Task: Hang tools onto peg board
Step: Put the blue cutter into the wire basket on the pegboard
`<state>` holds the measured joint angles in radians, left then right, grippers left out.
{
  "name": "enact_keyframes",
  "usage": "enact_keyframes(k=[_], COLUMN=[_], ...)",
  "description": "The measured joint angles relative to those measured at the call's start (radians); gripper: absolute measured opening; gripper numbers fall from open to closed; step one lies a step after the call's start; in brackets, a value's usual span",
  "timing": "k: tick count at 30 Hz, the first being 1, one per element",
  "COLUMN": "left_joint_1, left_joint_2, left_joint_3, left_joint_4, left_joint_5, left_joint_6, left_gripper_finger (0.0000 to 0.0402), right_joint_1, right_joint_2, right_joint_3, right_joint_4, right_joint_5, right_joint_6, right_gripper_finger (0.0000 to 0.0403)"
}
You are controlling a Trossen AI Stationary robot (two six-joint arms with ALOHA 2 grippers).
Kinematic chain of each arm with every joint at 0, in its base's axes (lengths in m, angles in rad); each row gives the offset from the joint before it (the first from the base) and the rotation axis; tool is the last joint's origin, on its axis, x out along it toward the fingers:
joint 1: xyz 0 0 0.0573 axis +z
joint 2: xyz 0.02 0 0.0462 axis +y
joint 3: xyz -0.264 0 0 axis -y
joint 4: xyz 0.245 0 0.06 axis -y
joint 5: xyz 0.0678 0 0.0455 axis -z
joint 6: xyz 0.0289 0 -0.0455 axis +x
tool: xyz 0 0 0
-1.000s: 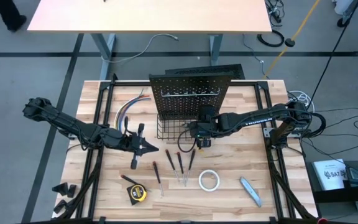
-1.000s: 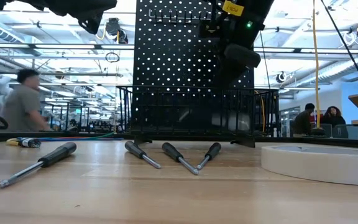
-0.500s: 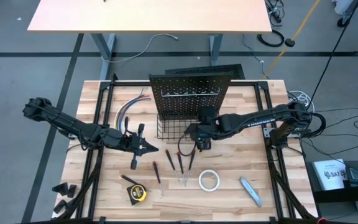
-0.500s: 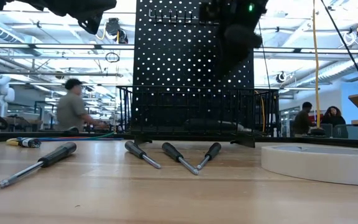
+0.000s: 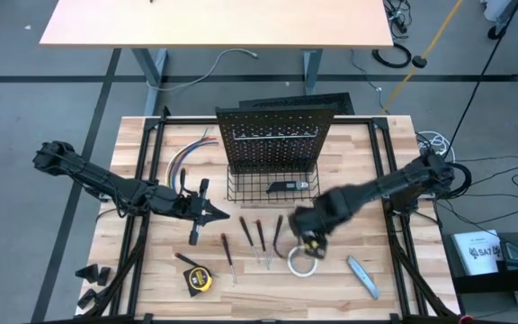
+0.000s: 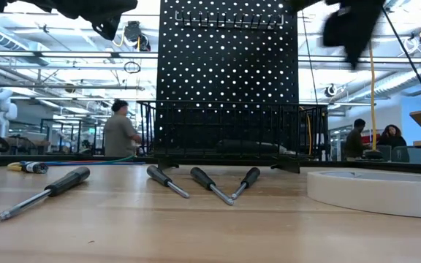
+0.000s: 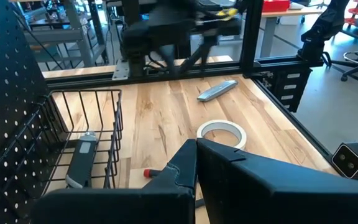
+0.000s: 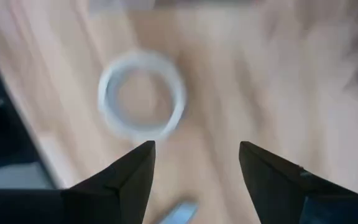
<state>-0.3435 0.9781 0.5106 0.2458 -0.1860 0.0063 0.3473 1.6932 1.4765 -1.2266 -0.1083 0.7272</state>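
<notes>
The peg board (image 5: 272,135) stands upright at the far middle, with its wire basket (image 5: 241,189) along the foot. A dark, grey-ended tool (image 5: 290,186) lies in the basket. Several screwdrivers (image 5: 261,236) lie on the table in front of it, and one more (image 5: 194,236) lies farther left. The white tape roll (image 5: 302,261) lies flat, with the utility knife (image 5: 362,276) to its right and the tape measure (image 5: 196,281) near the front left. My right gripper (image 8: 197,155) hangs open above the tape roll (image 8: 142,96), pointing down. My left gripper (image 5: 218,214) waits shut, left of the screwdrivers.
A bundle of coloured cables (image 5: 187,160) lies left of the peg board. A black frame rail (image 5: 389,180) runs along each side of the wooden top. People move in the room behind the table (image 6: 121,131).
My right gripper has left the basket's front and swung toward the table's near right, a little higher, turning until it points down over the tape roll. Where it was, the dark tool shows lying in the basket.
</notes>
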Motion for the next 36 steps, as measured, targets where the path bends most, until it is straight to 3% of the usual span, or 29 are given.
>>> enact_keyframes(k=[9, 18, 22, 36], left_joint_1=[-0.006, -0.012, -0.010, 0.000], left_joint_2=[0.045, 0.212, 0.233, 0.232], left_joint_3=[0.000, 0.000, 0.016, 0.018], left_joint_4=[0.063, 0.227, 0.278, 0.274], left_joint_5=[0.000, 0.000, 0.000, 0.000], left_joint_6=[0.000, -0.026, 0.002, 0.060], left_gripper_finger=[0.0029, 0.0158, 0.0185, 0.0187], right_joint_1=[0.273, 0.419, 0.472, 0.559], right_joint_2=[0.000, 0.007, 0.007, 0.007], right_joint_3=[0.000, -0.004, -0.065, -0.303], right_joint_4=[-0.020, -0.013, 0.008, 0.270], right_joint_5=[0.005, 0.076, 0.105, 0.052], right_joint_6=[0.450, 0.792, 0.873, 1.007], right_gripper_finger=[0.0224, 0.0224, 0.0224, 0.0224])
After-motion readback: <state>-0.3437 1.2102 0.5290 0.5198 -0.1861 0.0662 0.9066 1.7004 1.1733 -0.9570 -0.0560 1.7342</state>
